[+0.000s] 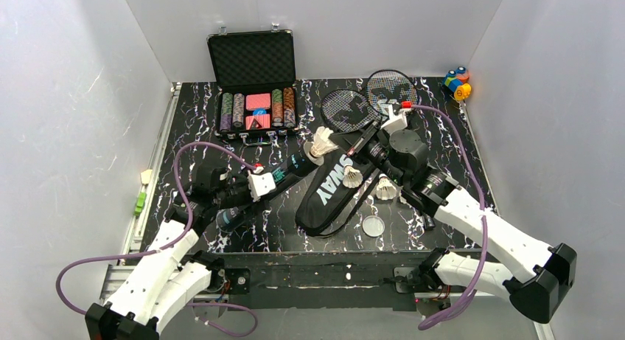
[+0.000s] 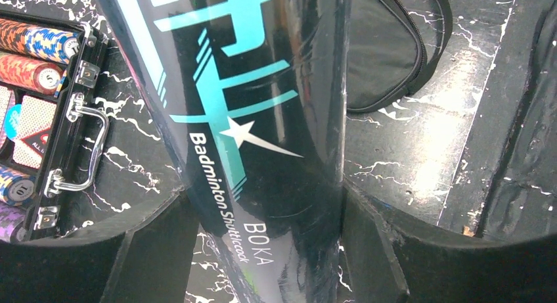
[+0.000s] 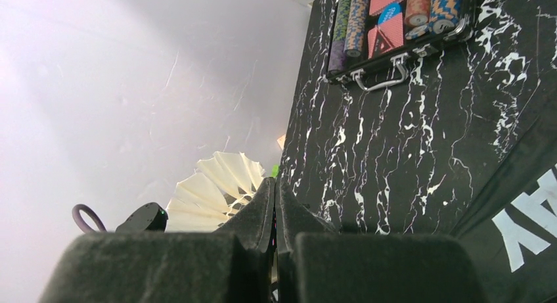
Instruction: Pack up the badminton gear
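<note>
Near edge: both arm bases, bolted side by side.

Left arm folded low, forearm reaching forward and right. Left fingers (image 2: 154,240) clamped across the tube (image 1: 291,169), one on each side of its teal print. The tube is held slantwise above the surface (image 1: 442,133), near end by the left wrist, far mouth toward centre.

Right arm: elbow swung wide right, forearm running back and left, wrist above the bag's far end.

Bag (image 1: 328,196) flat at centre, just right of the tube, white lettering up. Small round disc (image 1: 374,225) on the surface near its right side.

One shuttle (image 1: 354,176) on the bag's right edge. Second shuttle (image 1: 385,186) just right of it, on the surface. Third shuttle (image 1: 322,142) at the tube's far mouth.

Right fingers (image 3: 263,204) pressed together, nothing seen between them. Shuttle feathers show just behind them; cannot tell if they touch.

Beyond: two rackets (image 1: 346,110), heads side by side, handles running toward the bag under the right wrist.

Far left: open chip case (image 1: 254,60). Far right corner: toy blocks (image 1: 457,82).

Surface is black with white veining. Plain white walls on three sides.
</note>
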